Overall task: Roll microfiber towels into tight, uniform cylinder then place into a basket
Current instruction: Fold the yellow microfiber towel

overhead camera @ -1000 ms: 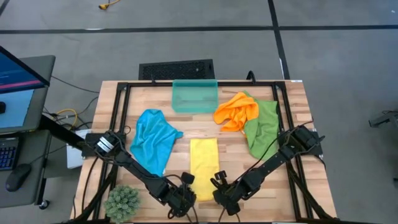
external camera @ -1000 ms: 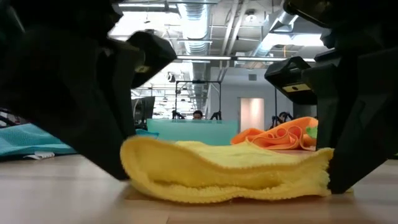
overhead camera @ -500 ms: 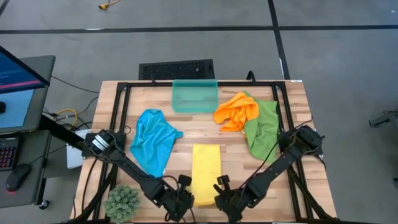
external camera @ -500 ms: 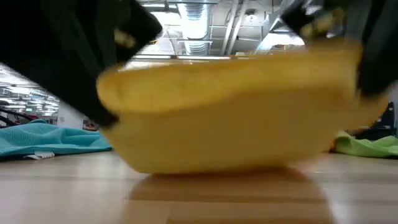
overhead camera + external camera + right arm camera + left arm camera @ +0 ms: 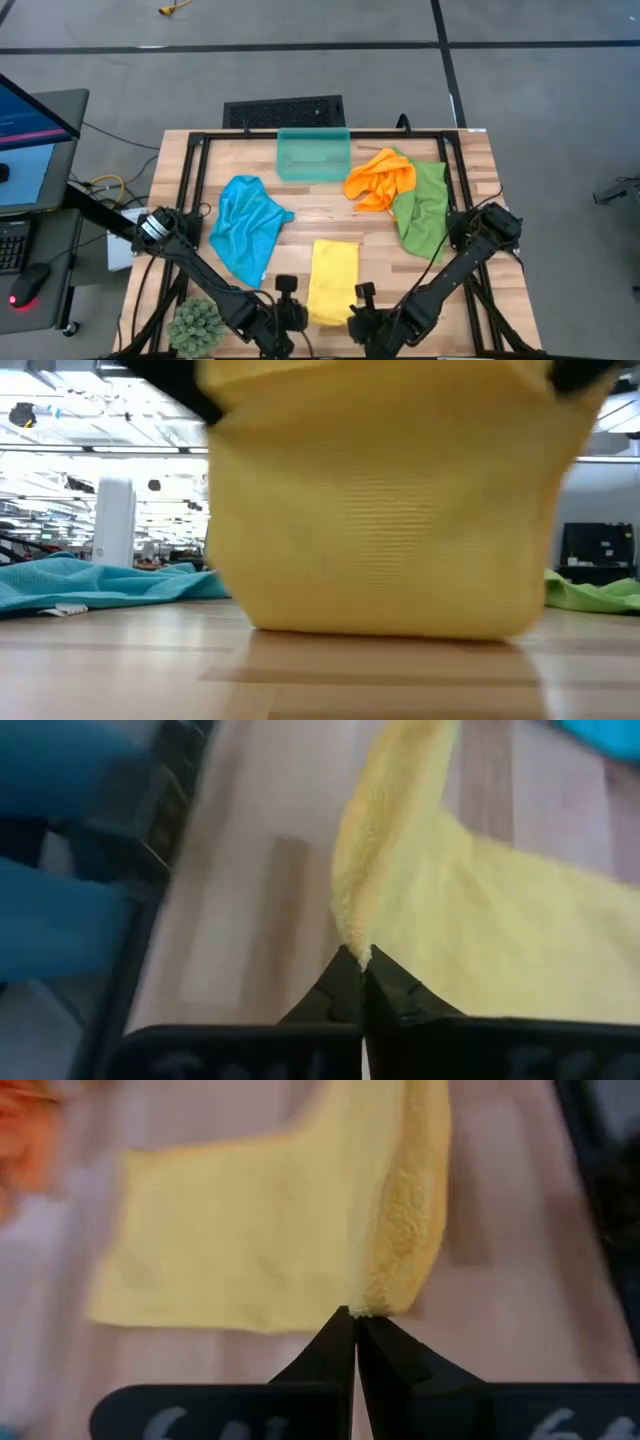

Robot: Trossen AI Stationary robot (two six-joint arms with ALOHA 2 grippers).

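Rolling is only starting: I am lifting the yellow towel by its near edge at the frame's lower centre. Left gripper and right gripper each have jaws clamped on a corner. Next I should be folding that edge forward evenly, toward the basket above.

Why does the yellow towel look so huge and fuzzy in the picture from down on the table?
In the low view the soft yellow microfiber towel hangs close to the camera, so it fills the picture and blurs; in the high view it looks sharp and small on the wooden table; both wrist views are soft, table included.
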